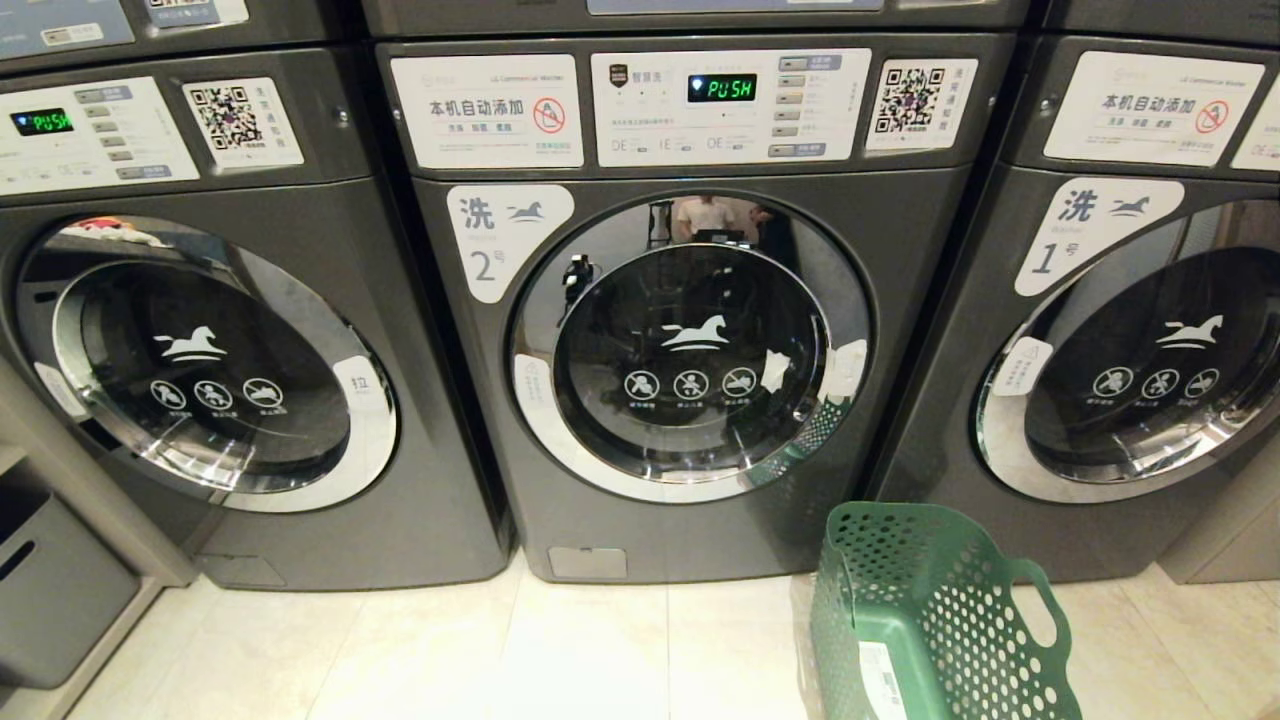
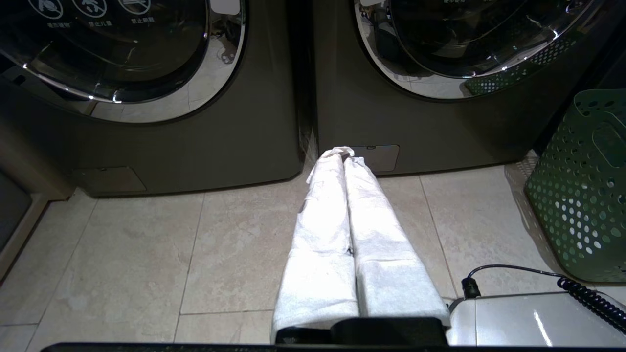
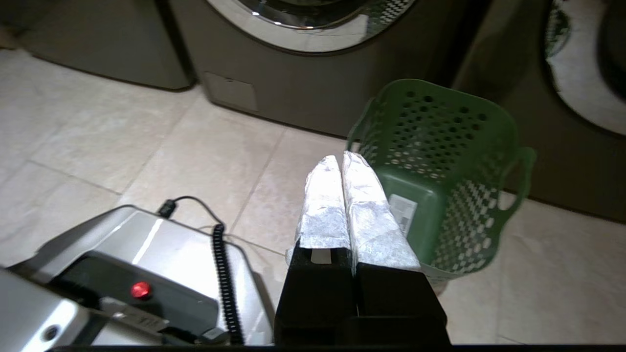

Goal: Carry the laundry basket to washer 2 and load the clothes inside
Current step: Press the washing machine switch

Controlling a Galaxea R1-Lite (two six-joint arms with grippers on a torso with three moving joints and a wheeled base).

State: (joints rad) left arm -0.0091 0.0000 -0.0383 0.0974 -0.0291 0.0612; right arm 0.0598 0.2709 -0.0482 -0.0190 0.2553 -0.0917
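Laundry basket (image 1: 940, 620), green and perforated, stands on the tiled floor (image 1: 560, 650) at roughly 5 o'clock from the closed door of washer 2 (image 1: 690, 370), near the seam with washer 1 (image 1: 1140, 380). No clothes are visible inside it. Right gripper (image 3: 341, 159), white-wrapped fingers pressed together and holding nothing, hangs just short of the basket rim; the basket lies at about 3 o'clock from its tips. Left gripper (image 2: 342, 152), likewise pressed together and empty, points at washer 2's base, the basket well apart at its 3 o'clock.
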